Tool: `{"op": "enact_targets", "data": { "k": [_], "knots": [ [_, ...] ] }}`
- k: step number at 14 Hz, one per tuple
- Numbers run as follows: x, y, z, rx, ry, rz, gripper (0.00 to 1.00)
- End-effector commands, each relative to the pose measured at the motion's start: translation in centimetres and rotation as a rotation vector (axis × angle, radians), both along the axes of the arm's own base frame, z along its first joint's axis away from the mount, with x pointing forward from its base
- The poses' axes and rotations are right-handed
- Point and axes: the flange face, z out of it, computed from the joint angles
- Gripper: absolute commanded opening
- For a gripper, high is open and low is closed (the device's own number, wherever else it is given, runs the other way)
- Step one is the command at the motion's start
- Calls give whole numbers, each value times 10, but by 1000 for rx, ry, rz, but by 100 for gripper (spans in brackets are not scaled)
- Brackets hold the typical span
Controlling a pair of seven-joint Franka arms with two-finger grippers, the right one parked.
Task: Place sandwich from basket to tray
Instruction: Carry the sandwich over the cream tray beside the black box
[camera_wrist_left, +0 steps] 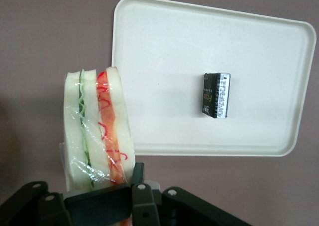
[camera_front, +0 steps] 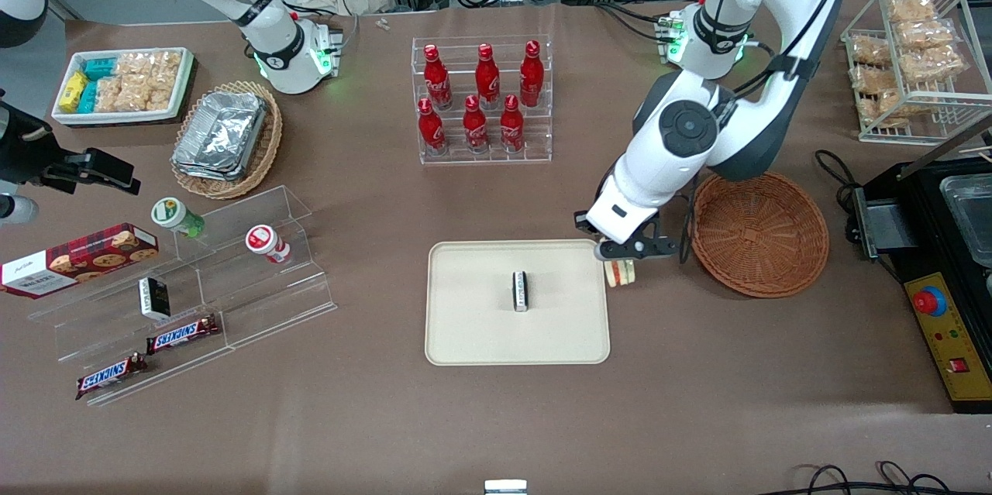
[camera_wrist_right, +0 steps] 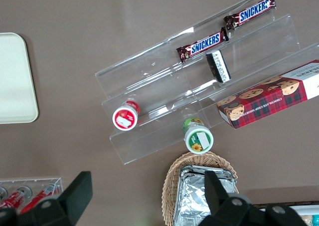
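Brown table (camera_front: 372,417) with tray (camera_front: 473,332), basket (camera_front: 783,262), bottle rack (camera_front: 482,154), end effector (camera_front: 620,266) above.

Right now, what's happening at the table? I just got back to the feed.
The left arm's gripper is shut on the sandwich and holds it between the basket and the tray, right at the tray's edge nearest the basket. The basket has nothing in it. The tray already carries a small dark packet near its middle. The sandwich is not yet set down on the tray.
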Motion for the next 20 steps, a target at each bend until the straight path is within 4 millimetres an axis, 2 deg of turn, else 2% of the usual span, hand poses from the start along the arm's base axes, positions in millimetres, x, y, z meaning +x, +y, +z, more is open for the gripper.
{"op": "enact_targets", "data": {
  "k": [1, 6, 9, 11, 20],
  "knots": [
    [19, -15, -20, -11, -2, -48, 0],
    [44, -22, -49, -59, -4, -83, 0],
    [54, -33, -79, -123, -55, -97, 0],
    [52, -38, -84, -121, -56, -109, 0],
    [56, -37, -121, -126, -97, -131, 0]
  ]
}}
